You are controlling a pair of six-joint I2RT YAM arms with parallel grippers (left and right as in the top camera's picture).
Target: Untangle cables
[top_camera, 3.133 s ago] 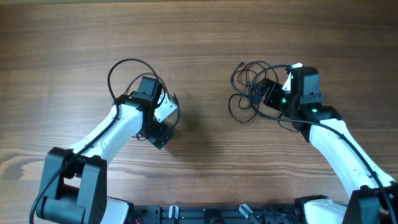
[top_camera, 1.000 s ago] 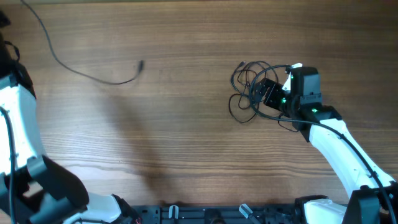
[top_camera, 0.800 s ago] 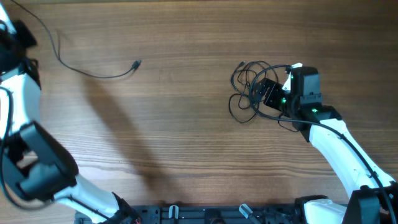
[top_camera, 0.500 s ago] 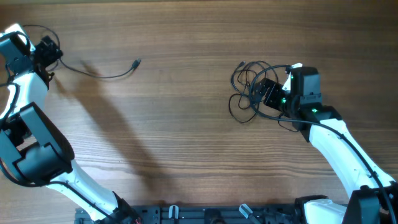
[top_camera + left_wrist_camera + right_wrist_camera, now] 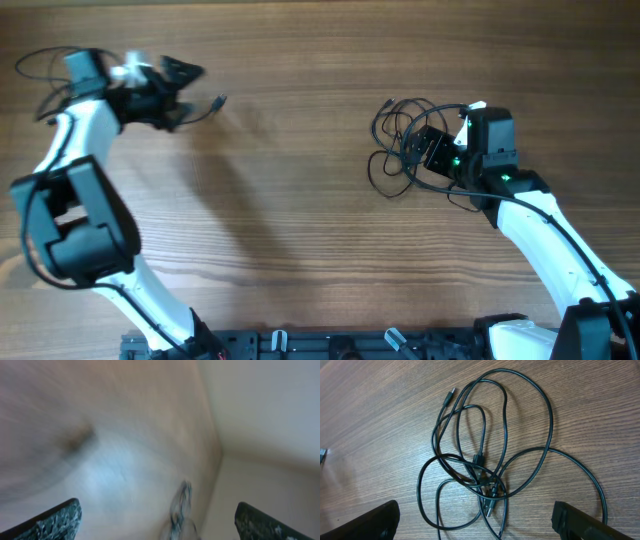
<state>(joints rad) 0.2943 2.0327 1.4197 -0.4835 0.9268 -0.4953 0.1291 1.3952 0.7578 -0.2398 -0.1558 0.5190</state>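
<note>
The table (image 5: 320, 250) bears a tangled bundle (image 5: 485, 482) of cables. The right arm (image 5: 540, 230) reaches in from the bundle's right, and the left arm (image 5: 75, 130), blurred, is far to its left. The right gripper (image 5: 475, 522) hangs just above the bundle, released, fingers spread wide. The left gripper (image 5: 160, 522) is likewise spread and empty. A loose strand (image 5: 217, 102) lies far left of the bundle, near the left gripper

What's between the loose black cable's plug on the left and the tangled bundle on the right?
Nothing: the overhead view shows only bare brown wooden table between the thin loose black cable's plug and the knotted bundle of thin black cables.
</note>
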